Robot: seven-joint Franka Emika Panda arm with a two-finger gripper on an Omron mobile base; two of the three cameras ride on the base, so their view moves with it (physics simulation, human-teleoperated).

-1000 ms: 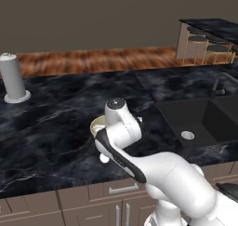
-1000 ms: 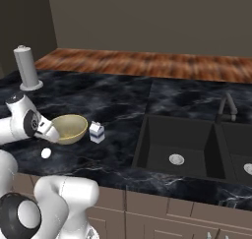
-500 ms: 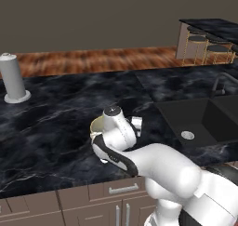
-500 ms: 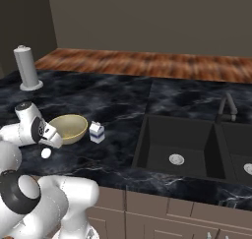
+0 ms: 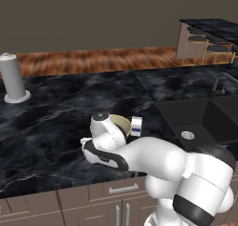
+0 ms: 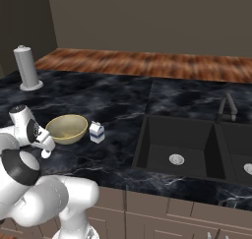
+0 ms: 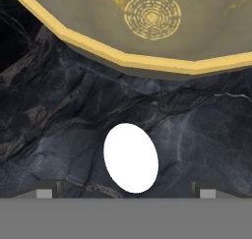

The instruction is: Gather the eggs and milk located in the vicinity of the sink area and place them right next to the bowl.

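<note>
Hand view shows my gripper (image 7: 126, 191) spread wide with nothing pinched, its tips on either side of the white egg (image 7: 131, 158) lying on the black marble counter (image 7: 206, 134) just beside the bowl (image 7: 147, 31), with the milk carton (image 6: 96, 132) at the bowl's other side.

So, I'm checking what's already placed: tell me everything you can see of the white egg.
The white egg is a smooth, plain, unmarked oval lying on its side on the dark marbled counter, just outside the rim of the tan-gold bowl, apart from it. It sits between the open gripper's fingertips, which do not touch it.
</note>
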